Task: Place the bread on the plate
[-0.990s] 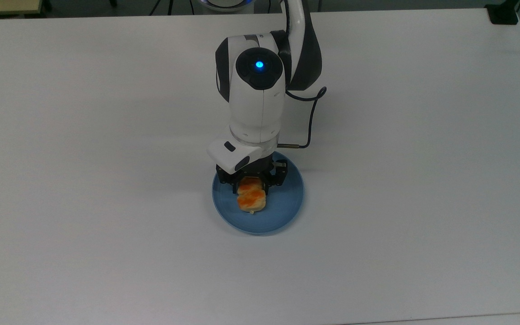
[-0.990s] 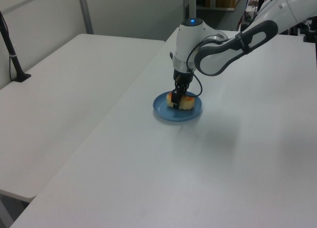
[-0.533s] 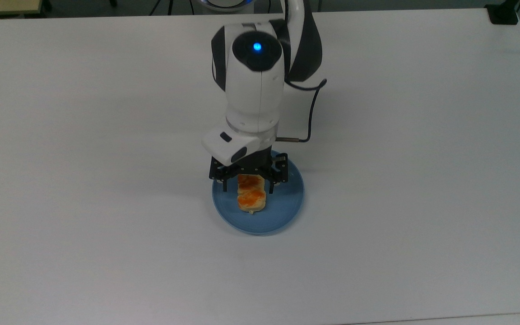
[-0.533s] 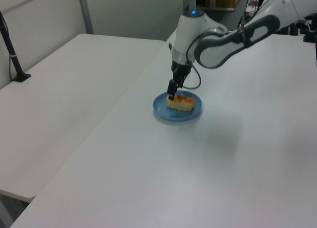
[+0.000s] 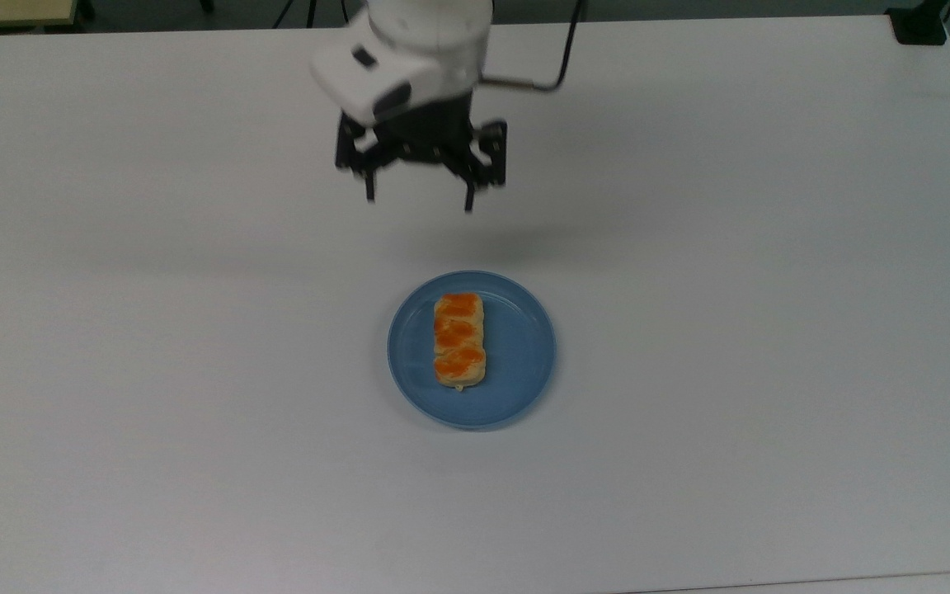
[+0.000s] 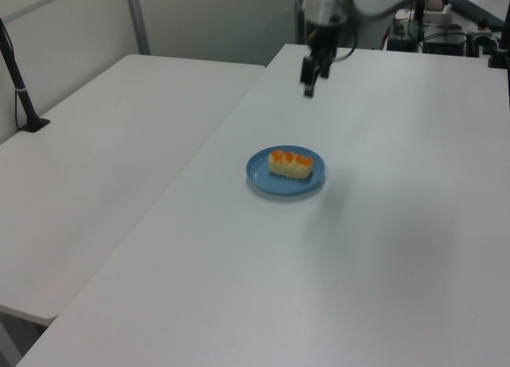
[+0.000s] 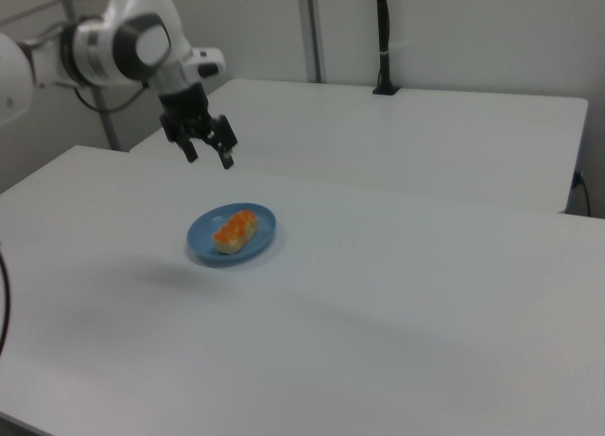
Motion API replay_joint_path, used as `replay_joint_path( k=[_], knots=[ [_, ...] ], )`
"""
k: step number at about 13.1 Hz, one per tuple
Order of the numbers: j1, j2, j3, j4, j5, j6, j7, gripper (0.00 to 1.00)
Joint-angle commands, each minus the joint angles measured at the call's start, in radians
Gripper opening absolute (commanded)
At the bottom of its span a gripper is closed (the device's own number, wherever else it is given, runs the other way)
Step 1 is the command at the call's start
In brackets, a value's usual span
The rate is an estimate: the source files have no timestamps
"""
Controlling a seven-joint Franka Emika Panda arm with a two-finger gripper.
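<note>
Top view, left to right: the white table (image 5: 112,371) runs bare across the top view's left, then the gripper (image 5: 419,202) hangs in the air near the upper middle, its two dark fingers (image 5: 370,188) spread wide apart with nothing between them. Below it in the top view, well apart from the fingers, the blue plate (image 5: 516,363) sits on the table, and the bread (image 5: 459,339) lies flat on it, a little toward the top view's left of the plate's centre, its long side running up and down the frame and its orange-brown lobes facing up. In the left view a second white table (image 6: 96,168) stands at the left view's left, beside the one that bears the plate (image 6: 259,176); the bread (image 6: 290,163) rests across the plate, and the gripper (image 6: 309,79) hovers above and behind it. In the right view the gripper (image 7: 208,157) is raised at the right view's left, fingers parted and pointing down, with the plate (image 7: 260,235) and bread (image 7: 233,231) lower and just to the right view's right of it.
</note>
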Motion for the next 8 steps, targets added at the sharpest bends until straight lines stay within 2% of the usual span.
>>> replay_joint_path(
  k=[1, 3, 8],
  knots=[
    [-0.026, -0.192, -0.004, -0.102, -0.012, -0.160, -0.004, 1.00],
    [-0.042, -0.254, -0.004, -0.142, -0.009, -0.177, -0.030, 1.00],
    [-0.049, -0.262, -0.009, -0.137, 0.000, -0.223, -0.090, 1.00]
  ],
)
